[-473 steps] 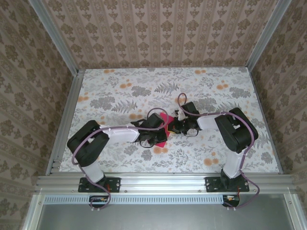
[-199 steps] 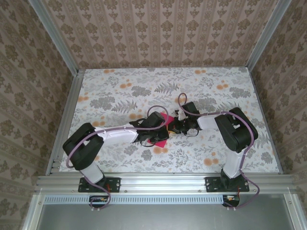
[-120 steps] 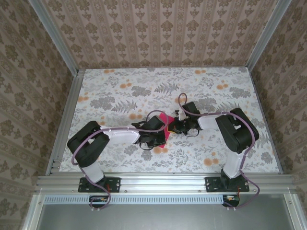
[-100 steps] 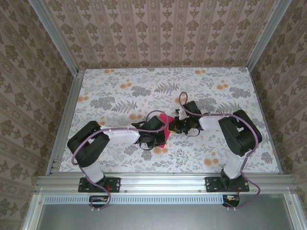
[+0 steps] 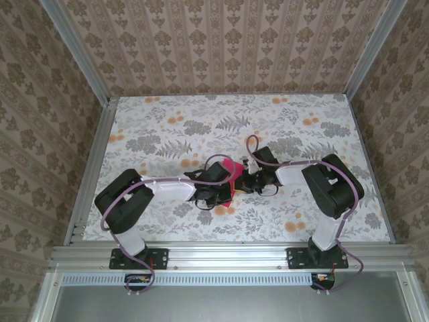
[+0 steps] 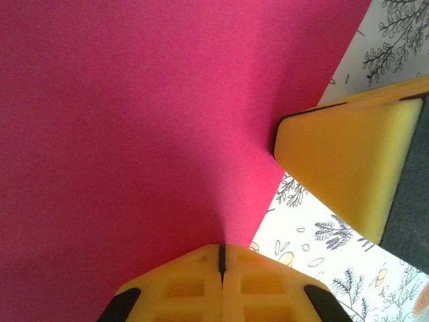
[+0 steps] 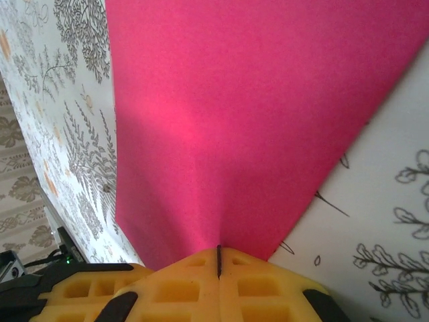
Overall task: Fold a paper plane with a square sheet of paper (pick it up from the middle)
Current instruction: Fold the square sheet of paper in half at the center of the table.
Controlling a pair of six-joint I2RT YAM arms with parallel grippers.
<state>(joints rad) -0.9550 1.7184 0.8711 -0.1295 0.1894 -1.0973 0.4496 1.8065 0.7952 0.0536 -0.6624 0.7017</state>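
The thin magenta-red square sheet of paper point(image 6: 134, 121) spreads ahead of both sets of yellow fingertips, over the floral-patterned tabletop point(image 7: 375, 221). The left gripper point(image 6: 221, 249) is clenched on its edge, and the right gripper point(image 7: 218, 249) is likewise clamped on the sheet. For a clean crease, both should probably move together, holding the paper taut without tugging or skewing it.

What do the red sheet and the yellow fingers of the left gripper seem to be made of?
The square sheet of paper: likely thin paper, matte magenta, with fine grain and a soft pucker where pinched. Fingers of the left gripper: apparently moulded yellow plastic, semi-matte, with recessed square pockets.
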